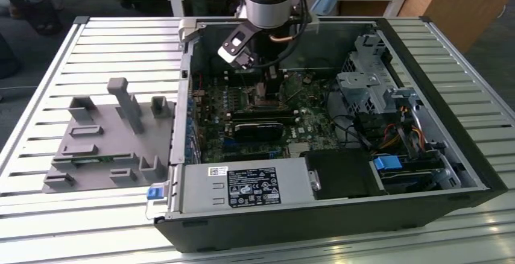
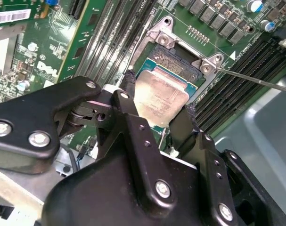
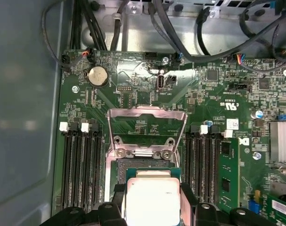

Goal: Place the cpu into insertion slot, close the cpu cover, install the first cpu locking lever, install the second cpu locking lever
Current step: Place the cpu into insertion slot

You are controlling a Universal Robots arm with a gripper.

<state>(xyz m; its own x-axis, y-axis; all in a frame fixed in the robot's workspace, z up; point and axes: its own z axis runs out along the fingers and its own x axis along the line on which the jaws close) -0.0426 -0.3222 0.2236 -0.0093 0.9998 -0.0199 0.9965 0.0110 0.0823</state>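
My gripper (image 2: 159,96) reaches down into the open computer case (image 1: 450,155) and is shut on the cpu (image 2: 157,96), a square chip with its silvery face up. The black fingers (image 2: 127,87) press on two opposite edges of the chip. The cpu (image 3: 152,200) sits right over the near part of the insertion slot (image 3: 147,165), whose dark recess (image 2: 178,59) shows beyond the chip. I cannot tell whether it touches the slot. The cpu cover (image 3: 147,111), a silvery frame, is flipped open past the slot. A thin locking lever (image 2: 256,81) sticks out to one side.
Long black memory slots (image 3: 81,165) flank the socket on both sides. Black cables (image 3: 180,37) run along the case wall beyond the board. The power supply (image 1: 245,185) and drive cage (image 1: 370,89) crowd the case. A grey fixture (image 1: 105,137) stands on the slatted table.
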